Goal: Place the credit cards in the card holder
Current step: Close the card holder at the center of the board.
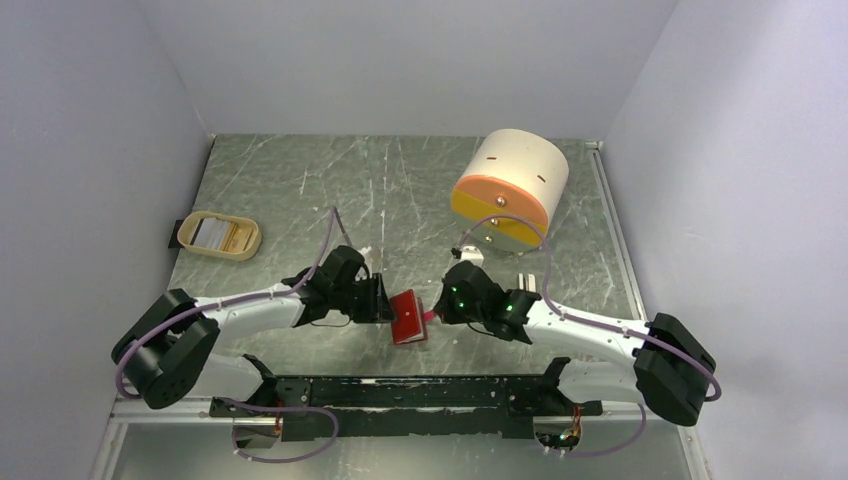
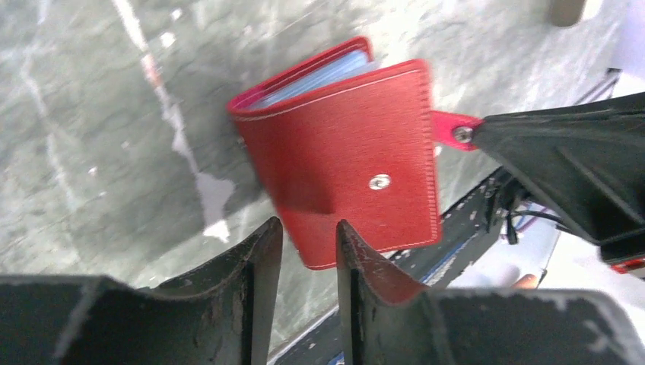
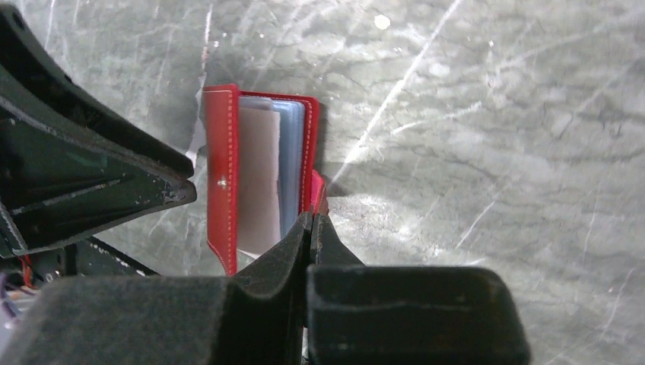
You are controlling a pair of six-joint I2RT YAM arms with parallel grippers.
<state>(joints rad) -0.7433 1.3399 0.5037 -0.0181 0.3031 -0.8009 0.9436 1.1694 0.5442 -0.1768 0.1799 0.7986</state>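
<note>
Grey marbled worktop (image 1: 400, 190): red wallet (image 1: 408, 318) is at its near centre, between the 2 arms. Right fingers (image 3: 293, 243) are clamped on its snap tab (image 2: 449, 122); left fingers (image 2: 262, 251) stand apart at its edge. Cards (image 1: 211, 232) lie in the tray (image 1: 252, 241), well apart; insertion judged outstanding.

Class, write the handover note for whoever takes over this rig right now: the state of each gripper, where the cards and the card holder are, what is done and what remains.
Right gripper: shut on the snap tab of the card holder.
Left gripper: jaws slightly apart at a corner of the holder's cover; whether it grips is unclear.
Card holder: between the two grippers, partly open, pale blue pockets showing.
Credit cards: in the beige tray, far left.
Done: holder partly opened.
Left: fetch the cards from the tray and slot them into the pockets.
</note>
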